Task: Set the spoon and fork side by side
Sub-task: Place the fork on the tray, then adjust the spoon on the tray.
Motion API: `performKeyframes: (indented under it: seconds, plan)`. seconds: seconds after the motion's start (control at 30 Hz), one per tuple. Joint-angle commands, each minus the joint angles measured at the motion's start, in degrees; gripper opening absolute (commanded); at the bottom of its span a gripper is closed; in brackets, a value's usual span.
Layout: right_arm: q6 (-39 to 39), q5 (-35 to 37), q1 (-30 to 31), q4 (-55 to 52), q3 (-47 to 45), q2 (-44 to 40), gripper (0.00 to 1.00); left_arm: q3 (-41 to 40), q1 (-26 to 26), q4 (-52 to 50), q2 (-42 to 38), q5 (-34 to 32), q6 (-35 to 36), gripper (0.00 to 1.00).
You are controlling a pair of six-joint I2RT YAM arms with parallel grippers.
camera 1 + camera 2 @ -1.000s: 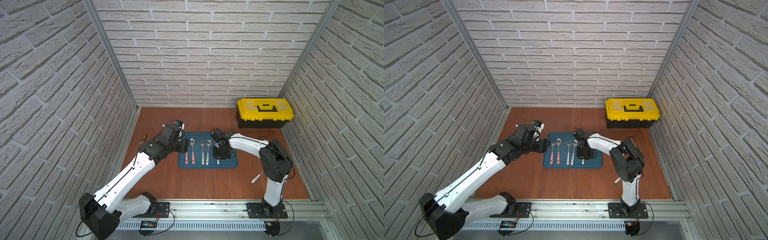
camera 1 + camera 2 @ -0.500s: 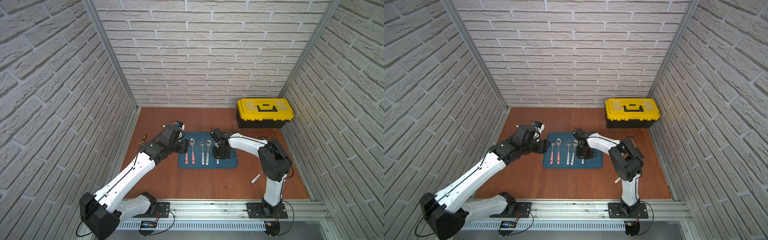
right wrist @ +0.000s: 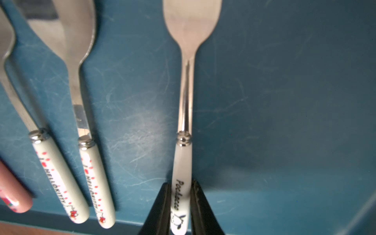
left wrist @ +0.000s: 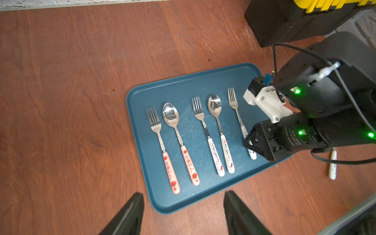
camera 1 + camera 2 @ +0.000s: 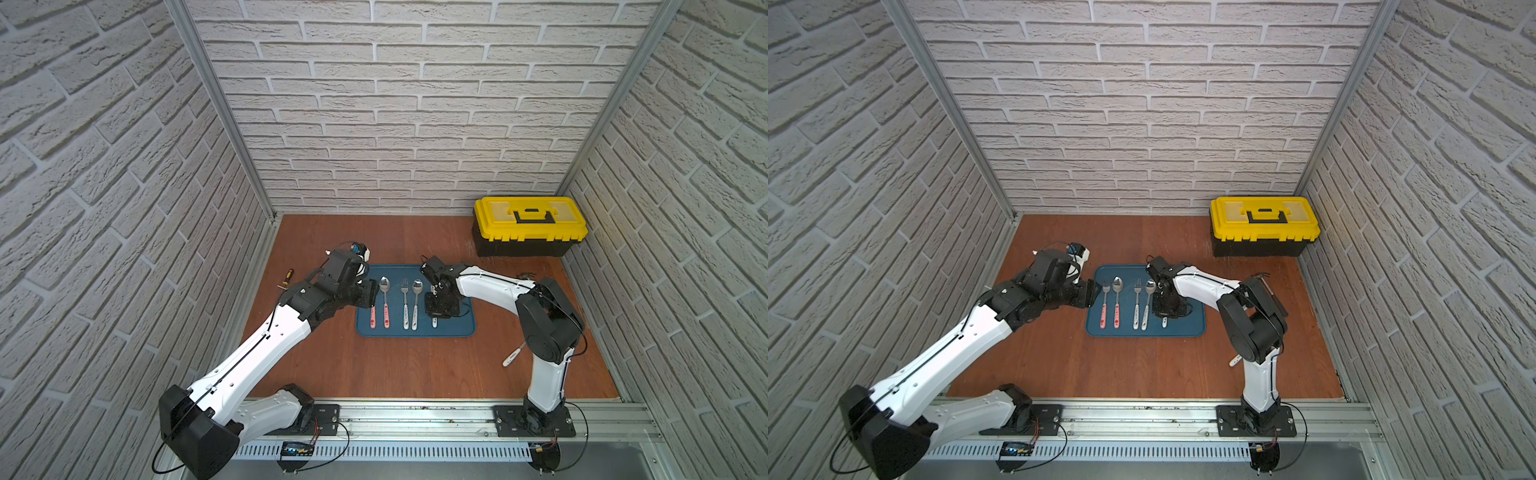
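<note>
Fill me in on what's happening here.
The right hand straddles the handle of a third fork lying on the blue tray; whether it grips is unclear. A pink fork, pink spoon, white fork and white spoon lie in pairs beside it. The left hand hovers open and empty at the tray's edge.

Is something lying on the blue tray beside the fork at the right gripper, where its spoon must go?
Nothing visible: the blue tray is bare beside the white-handled Pochacco fork, away from the Hello Kitty spoon.
</note>
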Motion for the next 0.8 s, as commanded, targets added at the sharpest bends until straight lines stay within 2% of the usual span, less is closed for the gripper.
performKeyframes:
  seconds: [0.0,0.23,0.5,0.77]
  plan:
    - [0.80,1.67,0.93,0.14,-0.82,-0.93,0.27,-0.73,0.26,1.93,-0.39,0.66,0.20,0.68]
    - [0.12,5.38,2.09,-2.12,1.70,-2.76,0.36,-0.83,0.18,2.18,-0.46,1.32,0.11,0.68]
    - [-0.15,10.17,4.85,-3.99,4.19,-4.83,0.42,-1.01,0.19,2.01,-0.86,1.60,-0.05,0.68]
    - [-1.84,11.45,8.14,-5.58,11.62,1.99,0.44,-0.92,0.17,1.92,-0.98,1.74,-0.06,0.68]
